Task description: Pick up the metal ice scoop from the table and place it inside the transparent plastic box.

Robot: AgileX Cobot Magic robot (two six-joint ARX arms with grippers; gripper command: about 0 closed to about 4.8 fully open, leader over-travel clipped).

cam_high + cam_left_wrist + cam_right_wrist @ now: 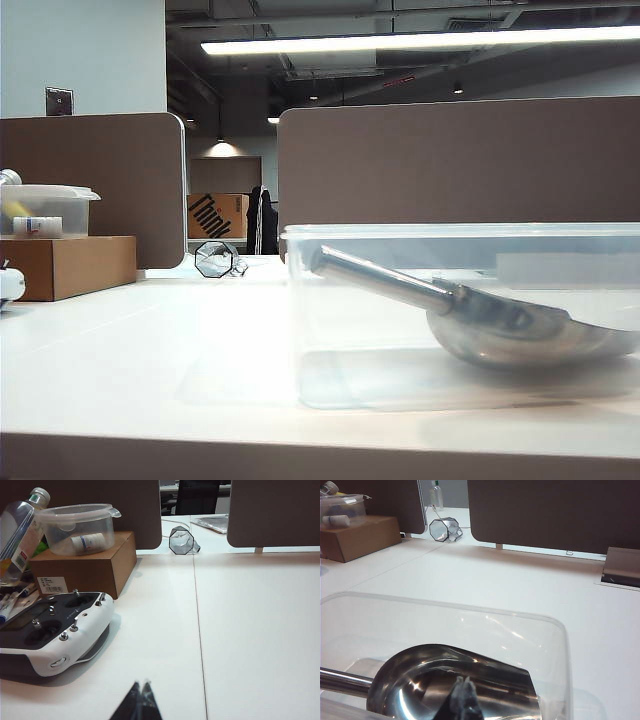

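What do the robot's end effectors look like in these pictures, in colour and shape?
Only the fingertips show, in the wrist views. The left end effector has two dark, narrow fingers tapering to points, with a slightly translucent, glossy look. The right end effector looks the same, seen above the scoop. No arms, cables or markings are visible; the exterior view shows neither arm.

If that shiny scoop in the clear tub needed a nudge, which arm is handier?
The right. Its closed fingers hang just over the shiny silver metal ice scoop, which lies inside the large clear rectangular plastic box. The left arm's closed fingers hover over bare white table beside a white remote controller.
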